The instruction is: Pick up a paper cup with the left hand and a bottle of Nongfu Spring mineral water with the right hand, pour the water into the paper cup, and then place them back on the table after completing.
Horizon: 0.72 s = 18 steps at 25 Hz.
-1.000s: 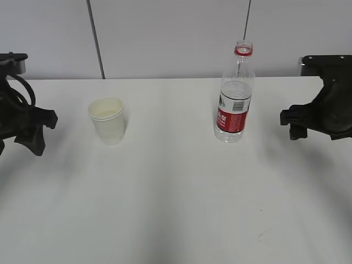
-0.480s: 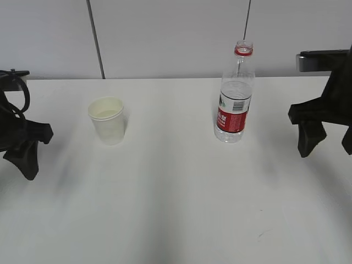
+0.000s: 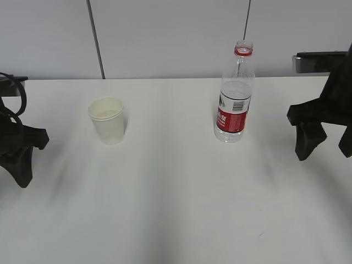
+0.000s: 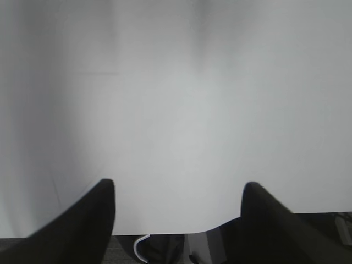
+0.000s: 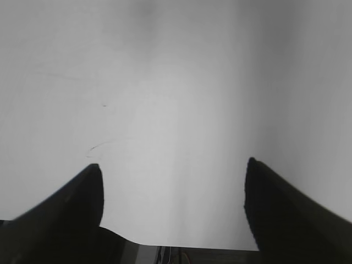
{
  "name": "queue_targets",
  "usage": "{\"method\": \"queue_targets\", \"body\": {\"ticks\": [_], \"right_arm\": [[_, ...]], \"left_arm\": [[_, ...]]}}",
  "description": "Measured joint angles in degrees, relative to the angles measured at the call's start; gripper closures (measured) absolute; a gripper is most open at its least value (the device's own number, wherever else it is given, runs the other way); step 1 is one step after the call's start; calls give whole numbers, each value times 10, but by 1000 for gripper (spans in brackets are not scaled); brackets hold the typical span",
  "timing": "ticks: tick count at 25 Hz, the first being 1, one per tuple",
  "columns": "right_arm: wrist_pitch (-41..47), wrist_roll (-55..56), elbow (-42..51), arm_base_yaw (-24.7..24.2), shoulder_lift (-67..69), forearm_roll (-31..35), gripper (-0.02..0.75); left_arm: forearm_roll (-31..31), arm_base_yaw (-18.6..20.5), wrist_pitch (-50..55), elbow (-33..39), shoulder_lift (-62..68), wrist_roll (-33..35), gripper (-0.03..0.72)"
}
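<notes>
One paper cup (image 3: pixel 108 126) and one bottle (image 3: pixel 236 99) stand upright on the white worktop (image 3: pixel 176 198), well apart from each other, the cup on the left half and the bottle to the right of the middle. Two black arms flank them, one at each edge of the exterior view.

The cup is off-white and open at the top; a pale surface shows low inside it, but whether that is liquid or the cup's bottom cannot be told. The bottle is clear plastic with a red-and-white label around its lower body and a red ring at the neck; its mouth is uncapped. Clear water (image 3: pixel 228 135) shows below the label; where its level lies cannot be told.

The left pincer (image 3: pixel 22 159) hangs near the left edge, to the left of the cup and clear of it, pointing down at the worktop. In the left wrist view its two dark fingers (image 4: pixel 82 220) stand apart with only bare white surface between them.

The right pincer (image 3: pixel 324 140) hangs to the right of the bottle, not touching it. In the right wrist view its fingers (image 5: pixel 66 209) are spread wide, holding nothing, above a faint thin scratch (image 5: pixel 99 146) on the worktop.
</notes>
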Motion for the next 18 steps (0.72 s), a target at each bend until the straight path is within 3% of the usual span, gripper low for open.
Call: {"method": "queue_targets", "body": {"ticks": [12, 18], "right_arm": [[2, -7, 73, 0, -119, 6, 151], [5, -7, 119, 0, -256, 6, 150]], "left_arm": [[0, -2, 1, 5, -55, 32, 251], [1, -2, 6, 68, -178, 34, 251]]}}
